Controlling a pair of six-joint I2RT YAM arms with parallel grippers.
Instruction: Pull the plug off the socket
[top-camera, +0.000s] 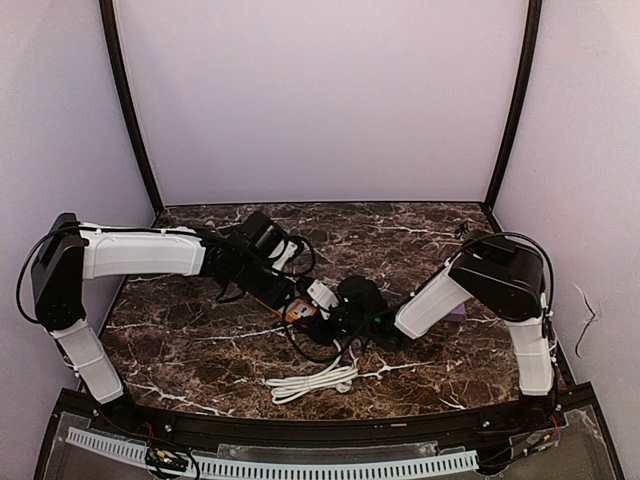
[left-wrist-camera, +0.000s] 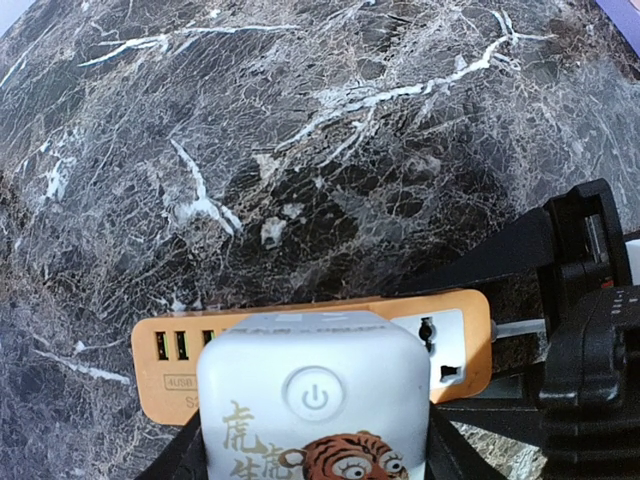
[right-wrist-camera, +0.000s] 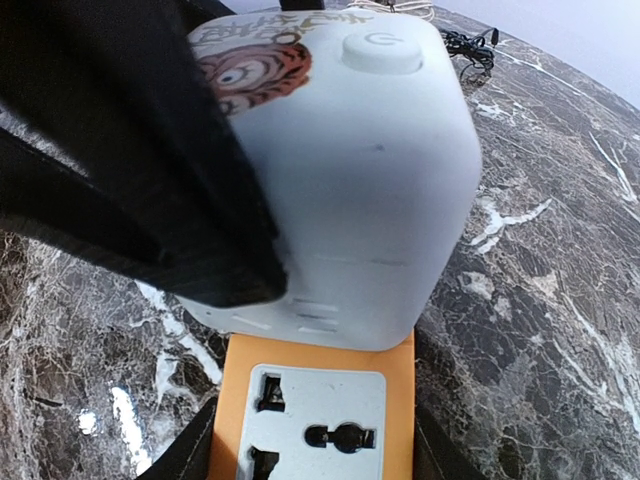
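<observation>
The left gripper (left-wrist-camera: 310, 460) is clamped on the white cube plug (left-wrist-camera: 315, 370), its dark fingers (left-wrist-camera: 180, 460) pressed to the cube's two sides. The plug's top face, between those jaws, carries a round power button (left-wrist-camera: 314, 396), gold Chinese characters (left-wrist-camera: 240, 440) – the first reads 虎 – and a cartoon tiger (left-wrist-camera: 345, 460).

The plug is seated in the orange socket strip (left-wrist-camera: 470, 335), not yet pulled free. Beyond the left jaws the strip shows a row of USB ports (left-wrist-camera: 180, 345) with a small label, "4USB" (left-wrist-camera: 178, 381).

The right gripper (right-wrist-camera: 315, 455) grips the strip's free end, one finger on each long edge; a bare white universal outlet (right-wrist-camera: 315, 425) lies between its jaws – no writing legible on it.

A white cable (top-camera: 315, 380) lies on the marble tabletop (left-wrist-camera: 300, 150), on the near side of both jaws.
</observation>
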